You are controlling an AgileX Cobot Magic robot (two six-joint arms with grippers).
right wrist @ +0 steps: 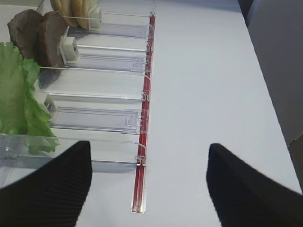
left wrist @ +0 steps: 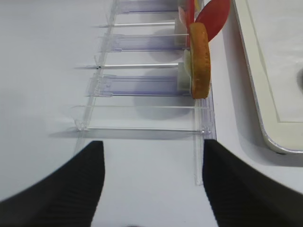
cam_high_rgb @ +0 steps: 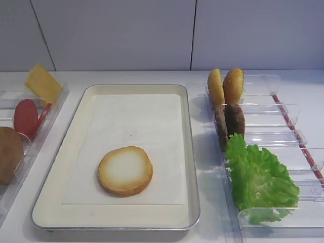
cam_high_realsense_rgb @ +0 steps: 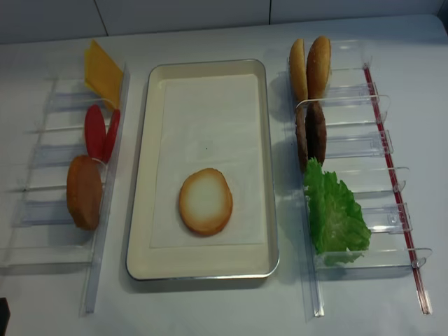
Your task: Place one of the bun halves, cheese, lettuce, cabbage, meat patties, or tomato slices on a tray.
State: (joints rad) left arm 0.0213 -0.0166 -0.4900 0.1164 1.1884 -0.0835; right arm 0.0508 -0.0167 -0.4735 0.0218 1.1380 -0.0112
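We see a white surface (cam_high_rgb: 152, 78) under a pale panelled wall (cam_high_rgb: 116, 30); the bun half (cam_high_rgb: 125, 170) lies cut face up on the tray (cam_high_rgb: 190, 152), near its front; both arms' fingers (left wrist: 61, 189) (right wrist: 251, 189) spread apart, holding nothing.

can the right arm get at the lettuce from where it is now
Probably yes. The right claw stands open in front of the near end of the clear holder, and the lettuce lies just to its left in the wrist view, with nothing on top of it. The holder's dividers may crowd the grip.
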